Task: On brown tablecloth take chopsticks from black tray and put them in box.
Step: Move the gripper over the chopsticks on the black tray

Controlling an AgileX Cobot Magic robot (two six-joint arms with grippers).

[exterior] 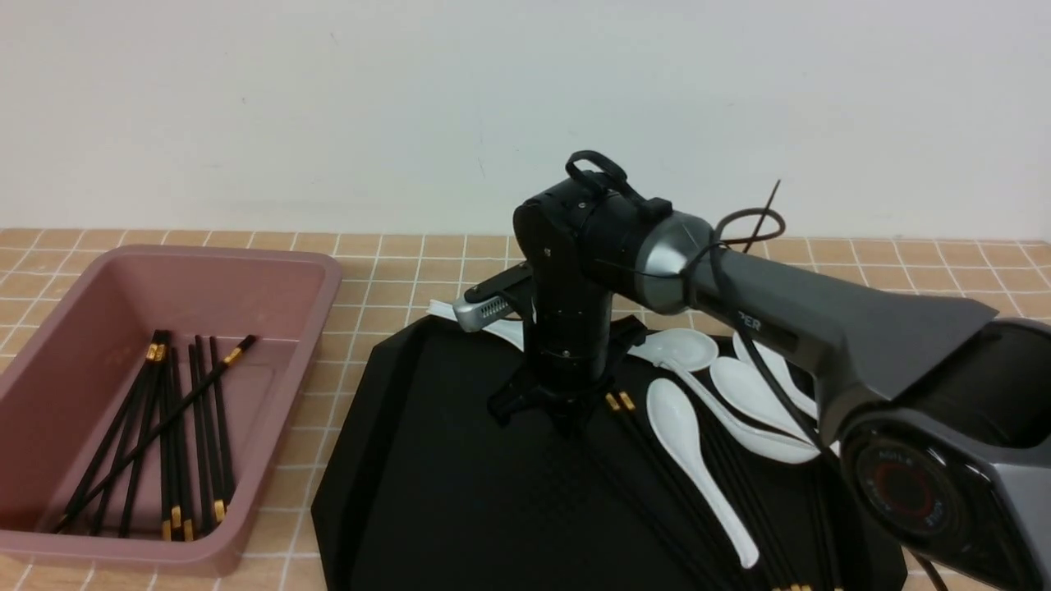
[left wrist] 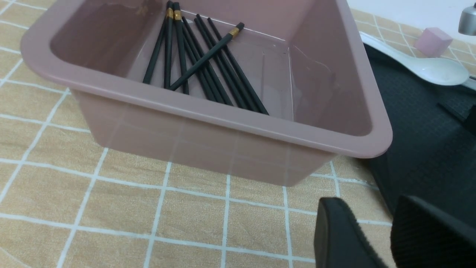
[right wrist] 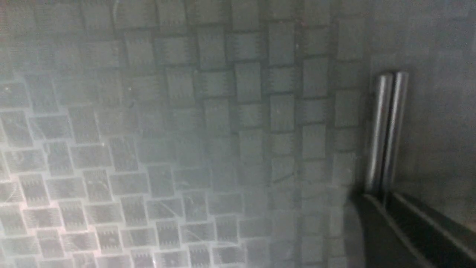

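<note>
The right arm (exterior: 821,328) is set low over the tray (exterior: 427,492), two chopsticks (right wrist: 386,130) pinched by the right fingers (right wrist: 375,234) (left fingers (left wrist: 334,234) spread, empty); a lift towards the box (exterior: 205,295) is needed next.

Front: from robot side, looks forward, down over box (exterior: 98,312), tray (exterior: 427,460). Left wrist: near box, shared. Right wrist: close-up of tray, chopsticks (right wrist: 380,130).

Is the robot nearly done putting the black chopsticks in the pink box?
Not yet, only partway. Done: a bunch of chopsticks lies in the box. In hand: the right fingers pinch a pair on the tray. Left: more chopsticks lie among the white spoons there, and the left fingers are open and empty.
</note>
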